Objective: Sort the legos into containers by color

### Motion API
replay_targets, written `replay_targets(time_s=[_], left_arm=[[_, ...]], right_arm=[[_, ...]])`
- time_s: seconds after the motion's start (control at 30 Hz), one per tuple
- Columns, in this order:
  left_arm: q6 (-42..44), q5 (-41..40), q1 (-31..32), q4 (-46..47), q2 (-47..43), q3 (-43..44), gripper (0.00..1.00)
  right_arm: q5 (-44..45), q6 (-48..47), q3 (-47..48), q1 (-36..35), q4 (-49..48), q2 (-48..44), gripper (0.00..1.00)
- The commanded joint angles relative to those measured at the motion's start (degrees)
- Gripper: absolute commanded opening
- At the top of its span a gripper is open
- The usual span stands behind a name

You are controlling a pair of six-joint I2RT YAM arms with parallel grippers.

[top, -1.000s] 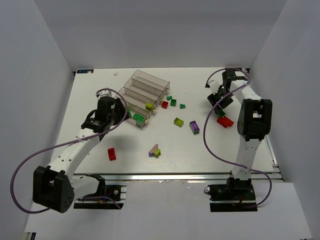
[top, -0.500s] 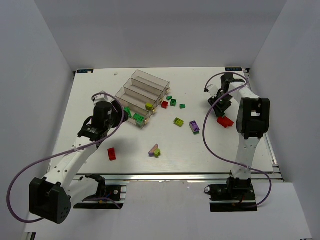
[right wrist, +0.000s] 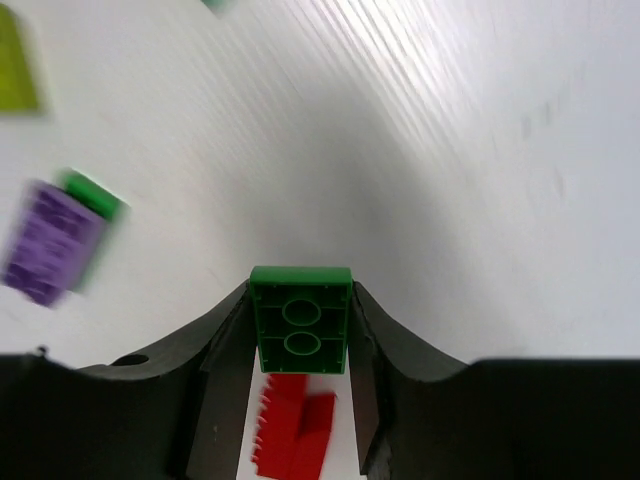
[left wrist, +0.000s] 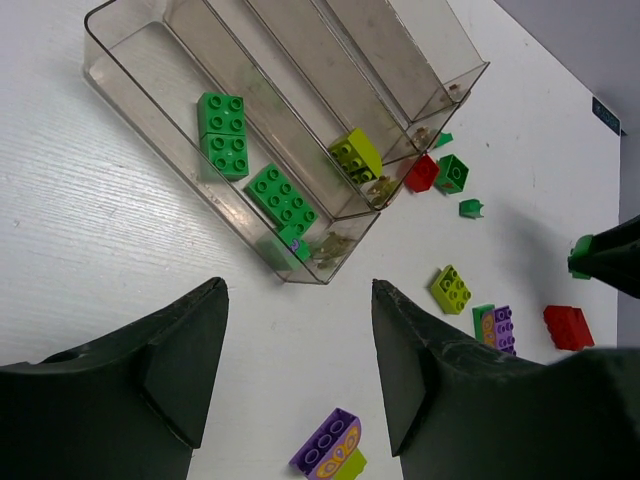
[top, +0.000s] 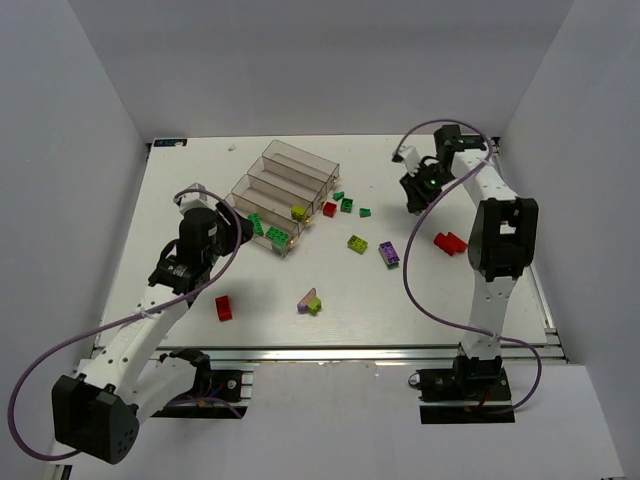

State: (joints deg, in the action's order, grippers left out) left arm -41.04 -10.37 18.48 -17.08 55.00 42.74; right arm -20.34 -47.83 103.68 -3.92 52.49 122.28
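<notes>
Pinching one green lego [right wrist: 300,322], right gripper [right wrist: 300,300]; maybe three in containers [left wrist: 135,50].

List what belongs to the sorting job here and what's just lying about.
Job: containers; green bricks and lime brick already binned; green brick in the right gripper; loose red brick, purple brick.
Lying about: purple cables; metal rail along the table's near edge.

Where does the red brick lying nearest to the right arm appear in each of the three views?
Top external: red brick right of centre, at middle height.
Left wrist: near the right edge, low.
Right wrist: bottom centre, below the green brick in the right pincer.
Shared landmark: the purple brick, left of it everywhere.
</notes>
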Motion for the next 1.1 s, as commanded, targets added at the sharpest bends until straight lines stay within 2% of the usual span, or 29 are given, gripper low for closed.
replay_targets(time_s=[0.0, 0.17, 0.37, 0.4, 0.57, 0.6, 0.7, 0.8, 0.93, 1.07], left_arm=[[-0.71, -1.14, -0.2, 1.17, -2.09, -0.99, 0.69], [-1.76, -1.05, -0.2, 2.31, -4.99, -2.4, 0.69], [-2.73, -1.23, -0.29, 2.23, -9.73, -4.07, 0.69], [-2.91, -1.32, -0.29, 2.05, -10.17, -4.24, 0.69], [-4.23, -1.23, -0.29, 0.21, -12.81, -5.3, 0.69], [-4.31, -1.4, -0.29, -0.32, -13.77, -5.39, 0.69], [-5.19, -1.67, -0.29, -1.72, -15.62, -5.48, 0.69], [-5.81, -1.84, -0.2, -3.48, -16.85, -5.21, 0.69], [-6.86, -1.58, -0.29, -5.06, -17.74, -5.21, 0.69], [-7.74, -0.88, -0.29, -5.95, -18.0, -5.74, 0.7]], right_arm=[[-13.31, -2.88, 5.38, -6.17, 4.2, -5.64, 0.0], [-21.47, 0.71, 10.83, -16.72, 3.33, -5.12, 0.0], [-28.25, 14.41, 20.33, -27.09, -4.22, 0.15, 0.0], [-28.96, 16.52, 20.25, -28.15, -9.37, 0.76, 0.0], [-31.61, 38.57, 13.76, -32.99, -32.24, 1.82, 0.0], [-31.34, 41.3, 12.7, -33.34, -38.71, 2.08, 0.0], [-28.1, 50.19, 8.4, -34.75, -49.89, 3.23, 0.0], [-23.71, 51.61, 6.2, -36.24, -53.35, 4.63, 0.0], [-16.51, 48.54, 2.41, -37.82, -56.96, 5.51, 0.0], [-14.12, 46.09, -0.31, -38.0, -57.76, 6.22, 0.04]])
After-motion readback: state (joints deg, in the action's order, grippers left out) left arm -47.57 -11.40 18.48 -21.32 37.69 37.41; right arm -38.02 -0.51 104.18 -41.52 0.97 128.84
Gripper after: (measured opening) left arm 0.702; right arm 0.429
